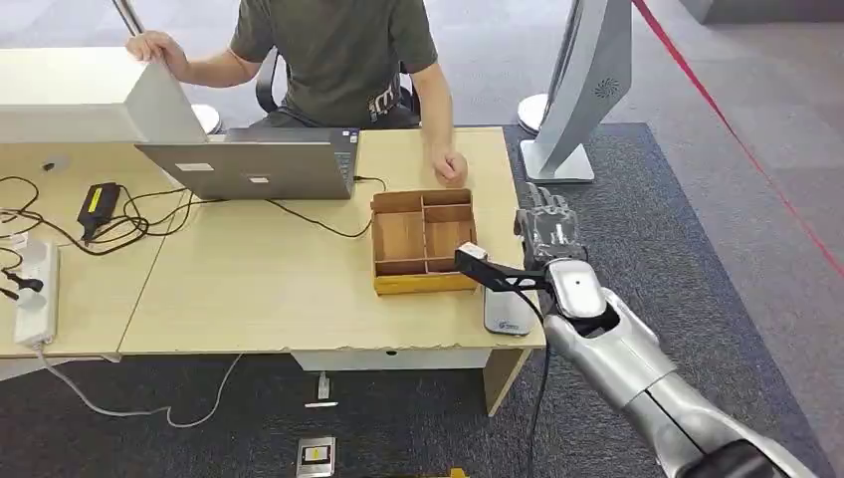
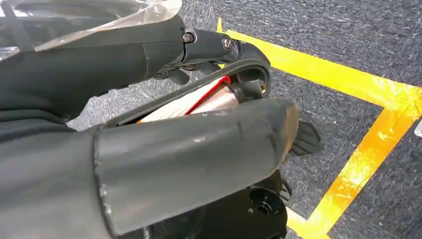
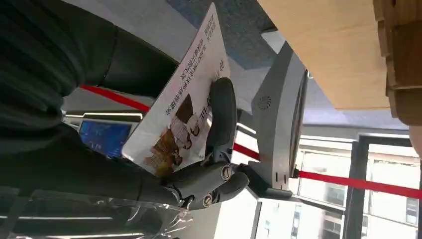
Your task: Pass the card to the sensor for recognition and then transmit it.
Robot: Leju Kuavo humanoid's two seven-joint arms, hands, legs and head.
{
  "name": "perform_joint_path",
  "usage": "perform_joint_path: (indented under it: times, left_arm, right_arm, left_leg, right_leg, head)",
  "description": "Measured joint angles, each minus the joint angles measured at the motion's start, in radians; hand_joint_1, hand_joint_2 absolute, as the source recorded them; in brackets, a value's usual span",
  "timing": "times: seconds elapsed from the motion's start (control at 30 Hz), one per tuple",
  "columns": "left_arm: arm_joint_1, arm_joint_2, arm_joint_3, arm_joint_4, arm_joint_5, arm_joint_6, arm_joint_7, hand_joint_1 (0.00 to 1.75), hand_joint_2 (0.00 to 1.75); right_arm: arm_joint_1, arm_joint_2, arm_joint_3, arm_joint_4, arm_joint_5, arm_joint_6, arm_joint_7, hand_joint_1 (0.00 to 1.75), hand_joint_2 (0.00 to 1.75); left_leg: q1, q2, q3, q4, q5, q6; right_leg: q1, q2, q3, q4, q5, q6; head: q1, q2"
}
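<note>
White card (image 3: 180,113), pinched in right hand (image 3: 149,149)

The pale wooden bench (image 1: 259,289) carries an open grey laptop (image 1: 254,164), a wooden compartment tray (image 1: 422,241) near its right edge, a flat grey sensor pad (image 1: 506,311) at the front right corner, a white power strip (image 1: 35,294), a black adapter (image 1: 98,204) and loose black cables (image 1: 149,221).

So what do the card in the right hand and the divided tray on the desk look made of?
The card held by the right hand looks like glossy printed plastic or coated paper: it stays flat, with sharp print. The tray looks like unfinished light wood, showing grain and thin slotted dividers.
</note>
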Motion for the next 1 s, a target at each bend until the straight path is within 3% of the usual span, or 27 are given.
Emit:
perform_joint_path:
  times: [1.0]
  left_arm:
    - [0.0,0.0,0.0,0.0,-0.007,0.008,-0.003,0.0,0.0]
  right_arm:
    - [0.037,-0.003,-0.009,0.14,-0.041,-0.001,-0.039,1.75,1.75]
  left_leg:
    - [0.0,0.0,0.0,0.0,0.0,0.0]
  right_leg:
    - [0.0,0.0,0.0,0.0,0.0,0.0]
  head:
    - [0.0,0.0]
